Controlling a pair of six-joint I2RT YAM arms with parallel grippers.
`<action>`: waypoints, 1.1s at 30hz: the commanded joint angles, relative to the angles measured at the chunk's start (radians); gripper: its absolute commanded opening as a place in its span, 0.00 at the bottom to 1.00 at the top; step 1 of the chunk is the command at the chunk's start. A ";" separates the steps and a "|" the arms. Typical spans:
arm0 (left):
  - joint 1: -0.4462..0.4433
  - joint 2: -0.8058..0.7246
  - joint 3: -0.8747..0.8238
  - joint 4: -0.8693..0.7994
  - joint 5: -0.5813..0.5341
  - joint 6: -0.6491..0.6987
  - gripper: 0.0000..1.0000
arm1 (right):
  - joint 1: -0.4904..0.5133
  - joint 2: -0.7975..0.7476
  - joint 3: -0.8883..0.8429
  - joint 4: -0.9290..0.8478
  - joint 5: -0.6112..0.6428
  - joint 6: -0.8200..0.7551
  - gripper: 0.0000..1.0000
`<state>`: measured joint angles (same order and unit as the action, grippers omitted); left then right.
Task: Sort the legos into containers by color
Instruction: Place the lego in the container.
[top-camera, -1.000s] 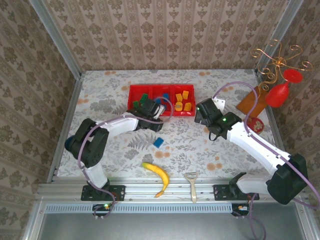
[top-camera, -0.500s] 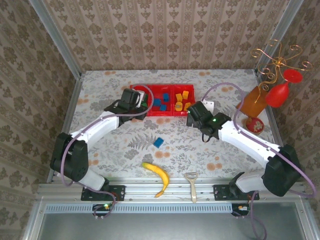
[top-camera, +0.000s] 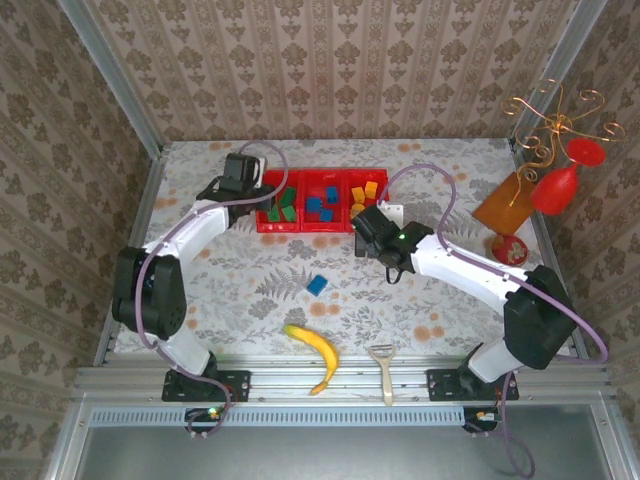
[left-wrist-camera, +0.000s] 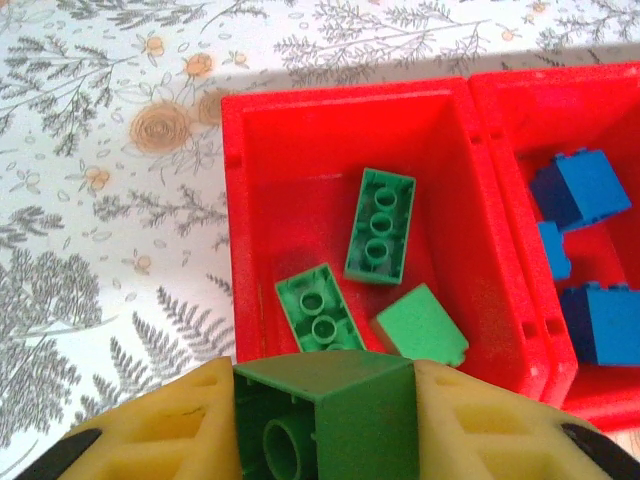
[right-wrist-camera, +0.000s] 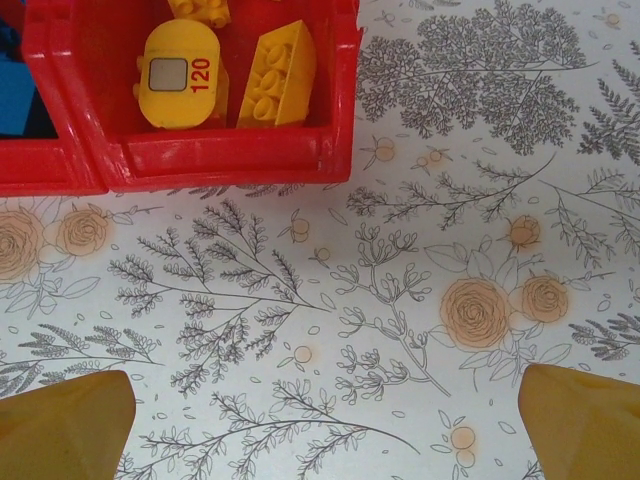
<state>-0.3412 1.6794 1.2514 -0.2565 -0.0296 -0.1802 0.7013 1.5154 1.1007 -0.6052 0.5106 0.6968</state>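
Right now you are working over the flowered table, and the red tray is sitting at its far middle with three compartments side by side. By my reading you are carrying out the drop-off step for green. Your left gripper is hanging above the left edge of the tray's left compartment, and its fingers are pinching a green brick snugly, one pad pressing on each side. Your right gripper is hovering over bare table just near of the tray's right compartment, with its jaws spreading wide and nothing lying between them or touching them. Below the left gripper, green bricks are lying in the left compartment, blue bricks are sitting in the middle one, and yellow bricks are resting in the right one, so the sorting is looking nearly done. What you are needing next, I judge, is a small push farther over the compartment's floor. Then you are wanting a plain release, so the brick is falling among its fellows and not onto the left wall. One loose blue brick is waiting on the table near of the tray and far of the banana, and your wide right gripper is looking well placed for it.
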 joint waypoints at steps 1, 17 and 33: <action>0.017 0.054 0.063 0.014 0.014 0.010 0.30 | 0.012 0.024 0.037 -0.005 -0.009 0.029 1.00; 0.011 0.220 0.191 0.022 0.035 0.011 0.36 | 0.080 0.148 0.106 -0.013 -0.042 0.043 1.00; -0.009 0.244 0.221 0.027 0.036 0.008 0.55 | 0.142 0.242 0.158 -0.007 -0.084 0.061 1.00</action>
<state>-0.3462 1.9236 1.4422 -0.2352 0.0032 -0.1799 0.8307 1.7367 1.2285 -0.6075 0.4366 0.7338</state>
